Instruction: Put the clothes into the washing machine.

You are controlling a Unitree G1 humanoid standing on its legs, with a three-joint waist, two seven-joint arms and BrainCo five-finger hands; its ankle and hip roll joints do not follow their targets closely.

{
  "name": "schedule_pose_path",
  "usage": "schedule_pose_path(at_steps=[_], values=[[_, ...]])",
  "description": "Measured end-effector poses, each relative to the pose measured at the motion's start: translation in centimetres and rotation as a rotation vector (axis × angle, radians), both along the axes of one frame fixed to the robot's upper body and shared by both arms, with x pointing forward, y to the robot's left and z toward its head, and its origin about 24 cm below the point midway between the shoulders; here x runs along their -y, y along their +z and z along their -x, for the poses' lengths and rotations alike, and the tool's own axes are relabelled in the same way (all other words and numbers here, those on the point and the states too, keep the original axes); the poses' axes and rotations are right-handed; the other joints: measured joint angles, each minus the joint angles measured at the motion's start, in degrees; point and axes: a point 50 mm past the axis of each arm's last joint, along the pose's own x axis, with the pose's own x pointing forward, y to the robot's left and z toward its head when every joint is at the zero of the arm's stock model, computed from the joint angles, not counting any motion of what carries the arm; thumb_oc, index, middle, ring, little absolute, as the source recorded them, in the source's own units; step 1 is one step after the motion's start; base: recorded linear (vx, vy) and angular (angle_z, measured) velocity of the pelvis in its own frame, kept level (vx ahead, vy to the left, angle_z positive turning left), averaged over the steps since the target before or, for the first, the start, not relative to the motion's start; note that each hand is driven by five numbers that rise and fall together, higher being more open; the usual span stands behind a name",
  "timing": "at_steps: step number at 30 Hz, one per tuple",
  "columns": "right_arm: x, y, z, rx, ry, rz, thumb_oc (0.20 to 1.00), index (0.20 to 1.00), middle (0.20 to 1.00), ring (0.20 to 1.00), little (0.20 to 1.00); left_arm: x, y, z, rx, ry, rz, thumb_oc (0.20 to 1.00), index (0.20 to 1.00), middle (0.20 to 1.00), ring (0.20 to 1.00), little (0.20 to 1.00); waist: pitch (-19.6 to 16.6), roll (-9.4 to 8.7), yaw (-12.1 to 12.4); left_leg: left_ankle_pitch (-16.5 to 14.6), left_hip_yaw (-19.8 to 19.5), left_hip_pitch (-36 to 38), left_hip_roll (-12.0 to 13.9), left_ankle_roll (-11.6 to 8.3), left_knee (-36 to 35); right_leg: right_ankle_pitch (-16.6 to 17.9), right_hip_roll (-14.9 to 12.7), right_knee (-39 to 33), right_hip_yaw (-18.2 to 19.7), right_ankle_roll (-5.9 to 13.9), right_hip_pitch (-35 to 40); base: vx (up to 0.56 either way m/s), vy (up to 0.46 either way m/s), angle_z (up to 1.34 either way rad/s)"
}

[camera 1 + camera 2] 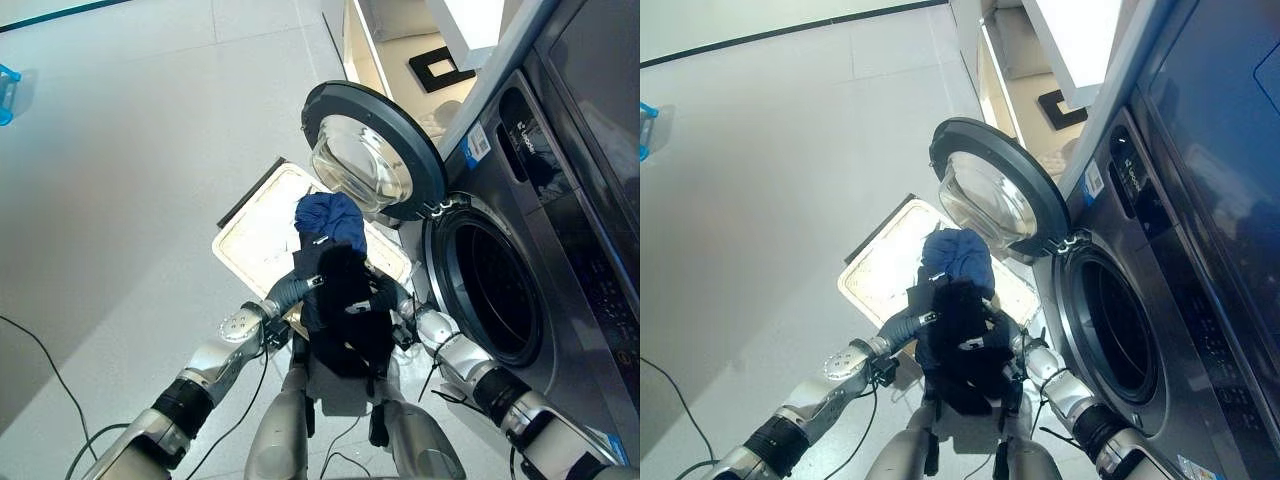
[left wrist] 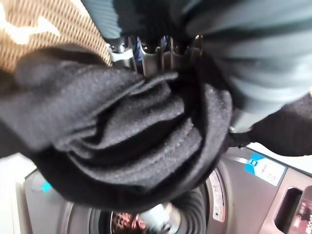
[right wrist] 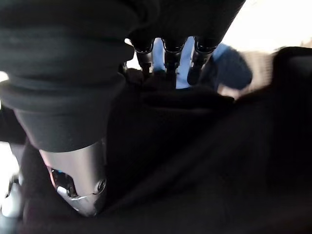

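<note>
The carry-and-load step is in hand: the bundle of clothes [image 1: 340, 300] is lifted off the floor and held by the left hand, with the right hand against it, just beside the open washing machine [image 1: 520, 260] on its door side.

Going from the far side toward the washing machine, the white laundry basket [image 1: 262, 235] lies on the floor beneath the bundle, well clear of the drum mouth. Next comes the left hand [image 1: 296, 287], pressed into the bundle's outer flank; in its wrist view its fingers [image 2: 152, 52] run straight into folds of black cloth, and they are closed on it. The bundle itself is black cloth only; the blue garment [image 1: 332, 218] lies in the basket. The right hand [image 1: 398, 298] sits on the flank nearest the washing machine (its fingers [image 3: 168, 54] vanish into dark cloth too, so whether they grip it cannot be read).

The round door [image 1: 372, 150] stands swung wide, and the drum opening [image 1: 492, 290] is dark and unobstructed.

The next move, as I judge it, calls for swinging both arms together toward the drum, keeping the squeeze even so nothing slips, then pushing the bundle past the rubber rim.
</note>
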Motion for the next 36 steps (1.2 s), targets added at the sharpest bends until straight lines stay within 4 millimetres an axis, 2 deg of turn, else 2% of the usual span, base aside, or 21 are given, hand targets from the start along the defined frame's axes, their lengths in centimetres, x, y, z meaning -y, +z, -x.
schedule_pose_path(at_steps=[6, 12, 19, 28, 36], values=[[-0.8, -0.6, 0.8, -0.227, 0.169, -0.058, 1.0, 1.0, 1.0, 1.0, 1.0, -0.6, 0.3, -0.4, 0.061, 0.038, -0.147, 0.2, 0.2, 0.2, 0.2, 0.2, -0.1, 0.09, 0.0, 0.0, 0.0, 0.0, 0.0, -0.01, 0.0, 0.0, 0.0, 0.0, 0.0, 0.0, 0.0, 0.0, 0.0, 0.0], [-0.9, -0.9, 1.2, -0.279, 0.206, -0.068, 1.0, 1.0, 1.0, 1.0, 1.0, -0.7, 0.5, -0.6, 0.157, 0.118, -0.25, 0.2, 0.2, 0.2, 0.2, 0.2, -0.1, 0.05, 0.0, -0.2, 0.5, -0.1, 0.2, -0.25, 0.0, 0.0, 0.1, 0.0, 0.2, 0.01, -0.4, -0.03, -0.017, -0.04], [-1.0, -0.8, 1.3, -0.306, 0.195, -0.139, 1.0, 1.0, 1.0, 1.0, 1.0, -0.2, 0.9, -0.6, 0.202, 0.139, -0.204, 0.2, 0.2, 0.2, 0.2, 0.2, -0.1, 0.0, 0.0, -0.2, 0.7, -0.1, 0.4, -0.26, 0.0, 0.0, 0.3, 0.0, 0.3, 0.01, -0.5, 0.0, -0.004, -0.01], [-1.5, -1.2, 1.6, -0.34, 0.149, -0.217, 1.0, 1.0, 1.0, 1.0, 1.0, 0.4, 0.8, -0.5, 0.175, 0.108, -0.151, 0.2, 0.2, 0.2, 0.2, 0.2, -0.1, -0.14, -0.1, -0.4, 1.3, -0.2, 0.5, -0.52, 0.0, 0.0, 0.4, 0.0, 0.8, 0.02, -0.7, 0.0, 0.0, -0.02], [-1.2, -1.9, 2.0, -0.361, 0.098, -0.225, 1.0, 1.0, 1.0, 1.0, 1.0, 2.1, 0.2, 0.2, 0.065, -0.041, -0.012, 0.2, 0.2, 0.2, 0.2, 0.2, 0.0, -0.56, -0.1, -0.5, 1.7, -0.2, 0.5, -0.58, 0.0, 0.0, 0.3, 0.0, 1.4, 0.03, -1.0, 0.0, 0.002, -0.01]])
